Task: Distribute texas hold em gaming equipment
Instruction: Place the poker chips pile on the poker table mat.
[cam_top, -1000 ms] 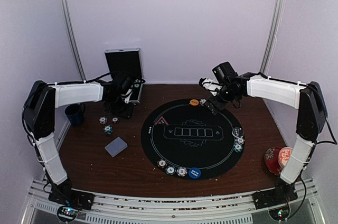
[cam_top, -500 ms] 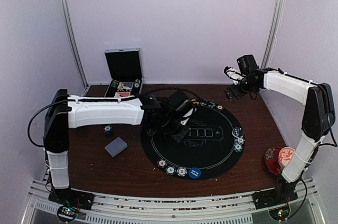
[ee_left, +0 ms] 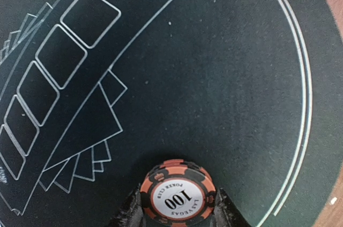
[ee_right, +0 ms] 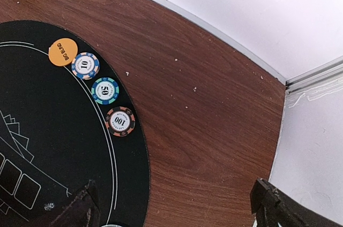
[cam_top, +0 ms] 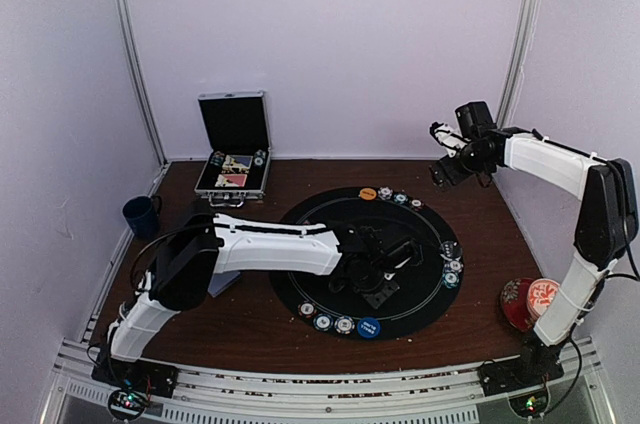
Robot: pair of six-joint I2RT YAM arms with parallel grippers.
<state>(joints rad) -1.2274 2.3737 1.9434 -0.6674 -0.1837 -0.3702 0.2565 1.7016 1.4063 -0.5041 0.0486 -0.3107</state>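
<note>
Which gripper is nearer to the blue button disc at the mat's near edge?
Left. The left gripper, shut on a 100 chip, hangs over the mat just beyond the blue button disc; the right gripper, open, is far off near the back right corner of the table.

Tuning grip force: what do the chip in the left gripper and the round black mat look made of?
Chip: likely moulded plastic or clay composite, matte orange-and-dark rim, smooth printed white inlay. Mat: probably felt or fabric-topped rubber; matte black, lint specks, printed white lines.
</note>
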